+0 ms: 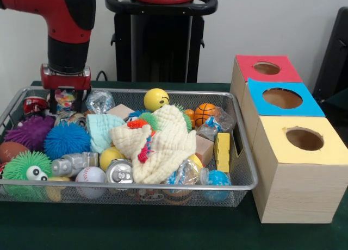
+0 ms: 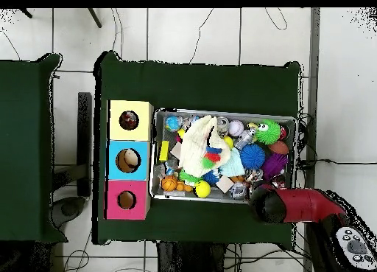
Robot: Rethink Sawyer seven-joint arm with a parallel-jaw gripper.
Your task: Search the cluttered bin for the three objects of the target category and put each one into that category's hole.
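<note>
The wire mesh bin (image 1: 246,171) is full of toys and cloths. My gripper (image 1: 66,100) hangs at the bin's far left corner in the front view, with its fingers closed around a small white cloth piece with coloured spots. In the overhead view the red arm (image 2: 283,204) covers the gripper at the bin's (image 2: 221,112) lower right corner. No other spotted piece shows. The yellow-topped box with its round hole (image 1: 304,138) stands nearest the camera on the right; it also shows in the overhead view (image 2: 129,121).
A large cream waffle cloth (image 1: 163,144) lies across the bin's middle over a pale blue cloth (image 1: 103,129). Spiky purple (image 1: 30,132), blue (image 1: 66,140) and green (image 1: 27,168) balls fill the left. The blue-topped (image 1: 281,98) and red-topped (image 1: 266,68) boxes stand behind the yellow one.
</note>
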